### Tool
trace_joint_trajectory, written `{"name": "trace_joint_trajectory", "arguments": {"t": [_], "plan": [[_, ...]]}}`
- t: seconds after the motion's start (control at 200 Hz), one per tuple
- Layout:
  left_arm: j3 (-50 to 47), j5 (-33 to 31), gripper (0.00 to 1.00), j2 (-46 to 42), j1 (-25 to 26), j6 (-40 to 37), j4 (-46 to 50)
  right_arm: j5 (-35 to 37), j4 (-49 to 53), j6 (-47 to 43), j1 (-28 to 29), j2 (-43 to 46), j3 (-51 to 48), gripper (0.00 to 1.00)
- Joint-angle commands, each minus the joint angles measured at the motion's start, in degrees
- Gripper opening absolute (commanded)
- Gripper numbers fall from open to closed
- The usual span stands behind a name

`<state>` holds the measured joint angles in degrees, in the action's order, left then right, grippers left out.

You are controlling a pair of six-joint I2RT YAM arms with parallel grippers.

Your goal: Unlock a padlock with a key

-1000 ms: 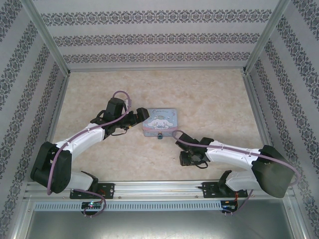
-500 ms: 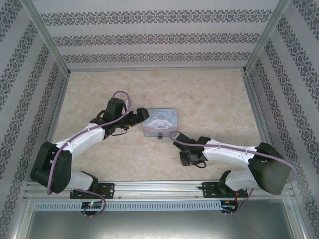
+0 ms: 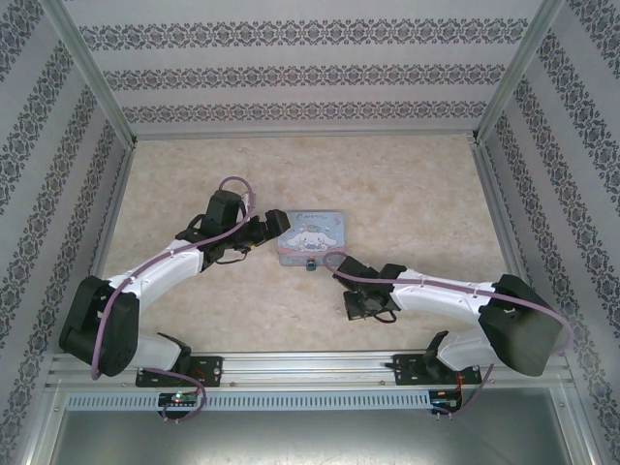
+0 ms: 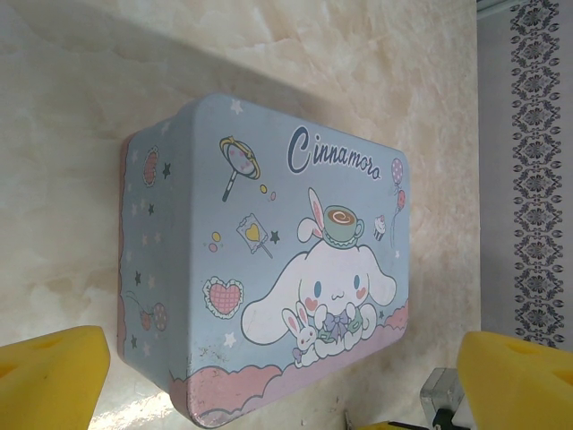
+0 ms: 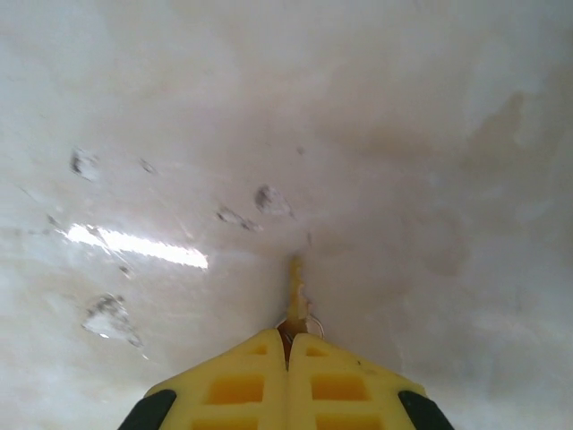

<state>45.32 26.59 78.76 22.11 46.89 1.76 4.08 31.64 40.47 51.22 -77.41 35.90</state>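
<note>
as the right hand point(image 5: 288, 345) pinches the key point(image 5: 294, 291): padlock point(image 3: 311, 263), tin point(image 4: 269, 269), hands

right hand: fingers clenched on the key, a thin sliver poking past the tips, low over the table point(image 5: 403, 134). left hand point(image 3: 269, 231): released, spread wide at the tin's left end. padlock: small, grey, at the tin's near edge, apart from the key.

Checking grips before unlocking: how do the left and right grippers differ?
The left gripper stands wide open, the right gripper is shut. The left gripper holds nothing and faces the tin; the right gripper pinches the key over the table. Both have yellow fingers.
</note>
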Motion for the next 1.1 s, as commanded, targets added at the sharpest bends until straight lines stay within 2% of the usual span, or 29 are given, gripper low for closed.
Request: {"name": "trace_joint_trajectory", "arguments": {"t": [0.0, 0.115, 0.34, 0.5, 0.585, 0.66, 0.809, 1.094], "plan": [[0.1, 0.0, 1.00, -1.6, -0.1, -1.3, 1.6, -1.4, -0.9, 0.0, 0.1, -1.0, -2.2, 0.00], [-0.5, -4.1, 1.00, -2.7, -0.1, -1.1, 3.4, -2.4, -0.6, 0.5, -0.3, 1.4, -1.3, 0.00], [-3.8, -9.3, 1.00, -7.2, 0.0, -0.6, -0.1, -6.4, -1.2, 2.8, -1.8, 8.9, 1.1, 0.00], [-4.6, -11.9, 1.00, -10.4, -0.1, 2.1, -0.5, -10.1, -3.3, 5.1, -4.9, 15.2, 2.0, 0.00], [-3.3, -10.6, 0.99, -10.4, 0.0, 4.0, 0.8, -12.3, -5.4, 6.6, -7.4, 17.9, 2.0, 0.00], [-1.8, -6.5, 0.99, -9.2, 0.0, 5.3, 0.5, -14.6, -8.7, 8.5, -9.7, 19.7, 1.8, 0.00], [-1.3, -0.4, 0.99, -7.3, 0.0, 12.5, -6.6, -18.8, -17.1, 12.4, -13.8, 22.2, 1.5, 0.00], [-1.5, 2.4, 1.00, -5.3, 1.8, 23.9, -18.5, -26.7, -32.3, 19.0, -20.0, 18.4, 1.9, 0.00]]}}
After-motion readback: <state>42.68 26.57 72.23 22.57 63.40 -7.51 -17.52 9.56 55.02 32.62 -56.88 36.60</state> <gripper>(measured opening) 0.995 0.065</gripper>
